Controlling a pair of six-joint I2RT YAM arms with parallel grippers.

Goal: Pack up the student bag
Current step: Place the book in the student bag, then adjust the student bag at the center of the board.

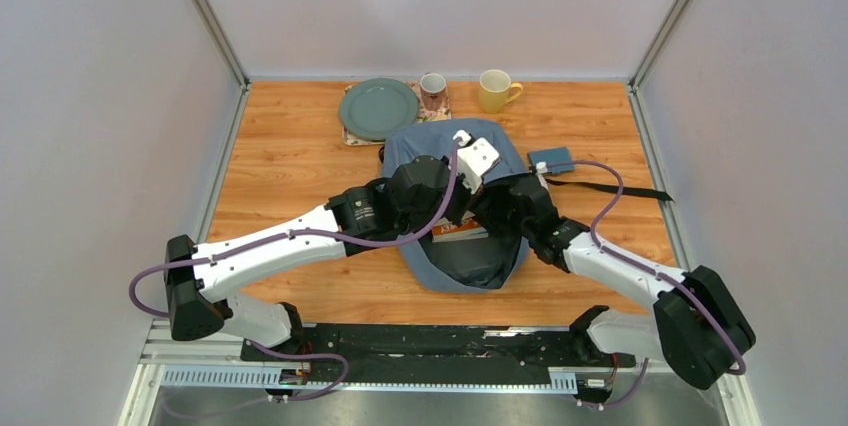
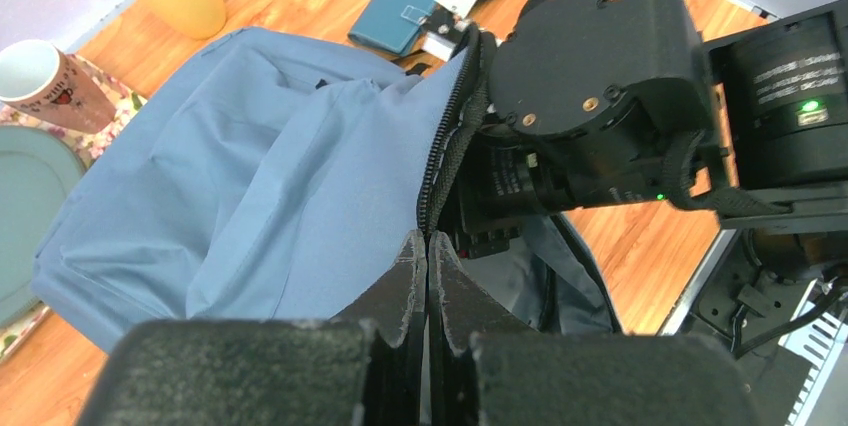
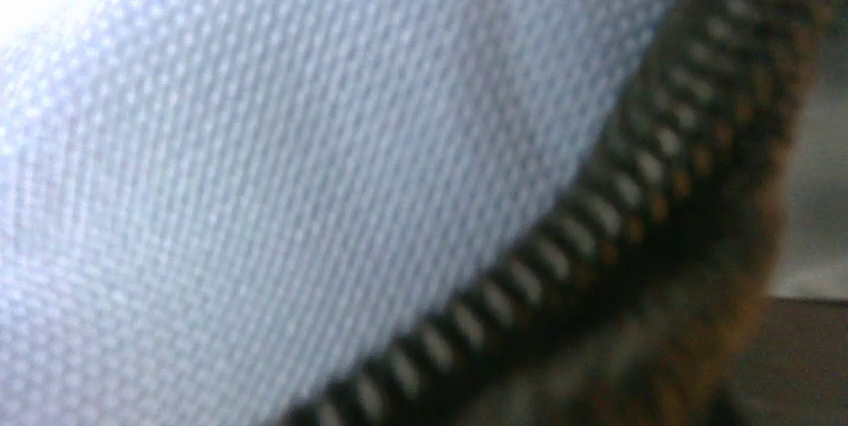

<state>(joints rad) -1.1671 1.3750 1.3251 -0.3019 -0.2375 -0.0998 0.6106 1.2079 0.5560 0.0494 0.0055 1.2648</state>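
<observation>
The student bag (image 1: 462,278), soft grey-blue with black zipper trim, lies mid-table with its mouth held open. My left gripper (image 2: 427,238) is shut, its tips pinching the bag's (image 2: 260,166) zipper edge (image 2: 447,136) and lifting that flap. My right arm (image 1: 610,261) reaches into the opening from the right, its black wrist (image 2: 590,86) just past the zipper. Its fingers are hidden inside. The right wrist view is filled by blurred bag fabric (image 3: 250,196) and zipper teeth (image 3: 560,236). A strip of orange-and-white cover (image 1: 458,230) shows inside the bag.
At the back stand a green plate (image 1: 378,108) on a floral mat, a patterned mug (image 1: 433,92) and a yellow mug (image 1: 495,91). A small teal case (image 1: 551,159) lies right of the bag, with a black strap (image 1: 625,190) trailing right.
</observation>
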